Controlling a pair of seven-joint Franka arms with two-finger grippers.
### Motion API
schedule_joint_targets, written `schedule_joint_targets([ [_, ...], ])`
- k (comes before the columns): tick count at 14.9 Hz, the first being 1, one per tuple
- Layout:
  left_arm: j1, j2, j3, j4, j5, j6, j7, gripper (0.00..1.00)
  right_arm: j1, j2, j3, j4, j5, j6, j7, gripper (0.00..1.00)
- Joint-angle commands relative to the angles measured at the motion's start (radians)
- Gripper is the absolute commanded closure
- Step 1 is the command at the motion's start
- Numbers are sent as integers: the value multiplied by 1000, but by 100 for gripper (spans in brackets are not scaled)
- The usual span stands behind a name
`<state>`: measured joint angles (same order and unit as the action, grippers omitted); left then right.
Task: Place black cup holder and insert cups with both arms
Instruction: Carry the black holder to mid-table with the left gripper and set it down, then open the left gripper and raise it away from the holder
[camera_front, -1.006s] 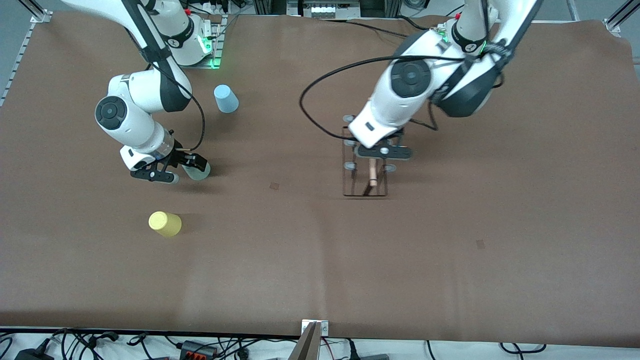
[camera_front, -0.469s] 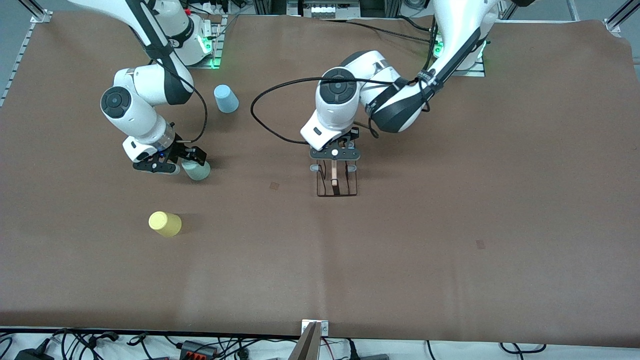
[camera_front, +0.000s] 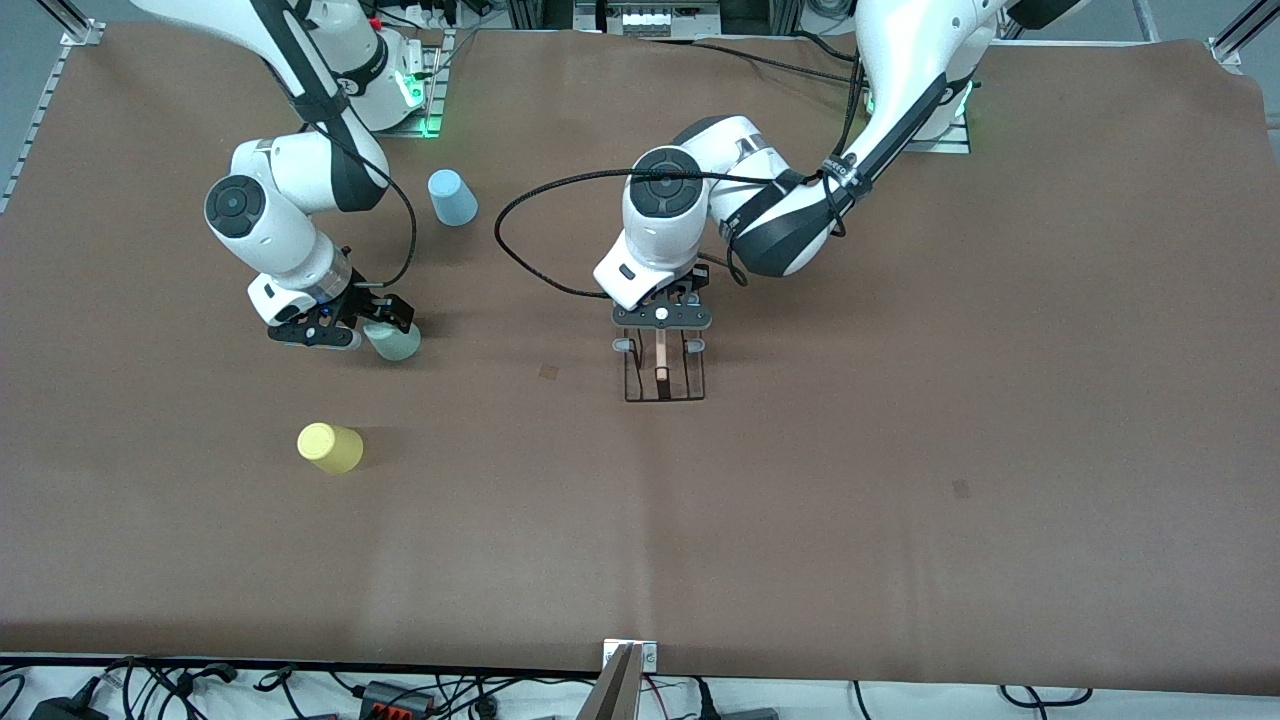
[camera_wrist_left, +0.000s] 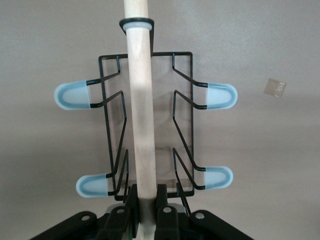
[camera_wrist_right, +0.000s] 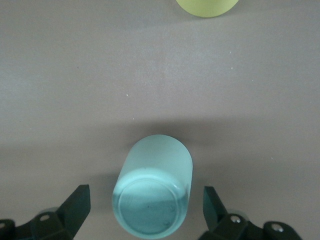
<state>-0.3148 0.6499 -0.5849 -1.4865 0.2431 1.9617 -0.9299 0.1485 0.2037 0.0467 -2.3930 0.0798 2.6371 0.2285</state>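
Note:
My left gripper (camera_front: 661, 333) is shut on the light wooden rod (camera_wrist_left: 139, 100) of the black cup holder (camera_front: 664, 378), low over the middle of the table. The wire rack (camera_wrist_left: 106, 120) hangs below the rod with its light-blue-tipped pegs (camera_wrist_left: 73, 95) sticking out sideways. I cannot tell whether its base touches the cloth. My right gripper (camera_front: 377, 328) is open around the pale grey-green cup (camera_front: 397, 343), which stands upside down (camera_wrist_right: 155, 186); both fingers (camera_wrist_right: 77, 202) stay clear of it. The yellow cup (camera_front: 330, 447) stands nearer the front camera. The light blue cup (camera_front: 452, 197) stands by the right arm's base.
Brown cloth covers the table (camera_front: 900, 420). Small dark marks lie on it (camera_front: 549, 371) (camera_front: 961, 488). The left arm's black cable (camera_front: 530, 215) loops above the table. A camera mount (camera_front: 625, 675) and loose cables sit at the front edge.
The left arm has swung the cup holder toward the right arm's end of the table and lower. The right gripper has shifted slightly beside the grey-green cup, still open.

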Motion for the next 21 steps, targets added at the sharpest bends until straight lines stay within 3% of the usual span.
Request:
schedule_joint_targets([
  [1,-13,1,3,32,47,-17,-7,18,2,13,-2,-15,-5,43,-18,0],
  [2,-13,-1,2,32,103,-18,-7,0,3,14,-1,-15,-5,43,-18,0],
  [7,-6,-27,-9,28,147,-37,-3,0,3,22,-1,-15,-5,43,-18,0],
  [9,8,-77,-12,32,140,-104,38,0,3,22,-1,-15,-5,43,-18,0],
  [12,72,-195,-23,35,105,-255,147,0,3,22,-1,-15,-5,38,-18,30],
  [16,232,-306,-24,74,30,-414,368,0,3,20,-1,-14,-5,34,-20,63],
  [19,370,-331,-26,127,36,-518,469,0,3,11,-2,-9,-5,30,-38,78],
  [21,457,-331,-26,166,27,-569,616,0,3,-4,-2,-3,-5,27,-60,82],
])
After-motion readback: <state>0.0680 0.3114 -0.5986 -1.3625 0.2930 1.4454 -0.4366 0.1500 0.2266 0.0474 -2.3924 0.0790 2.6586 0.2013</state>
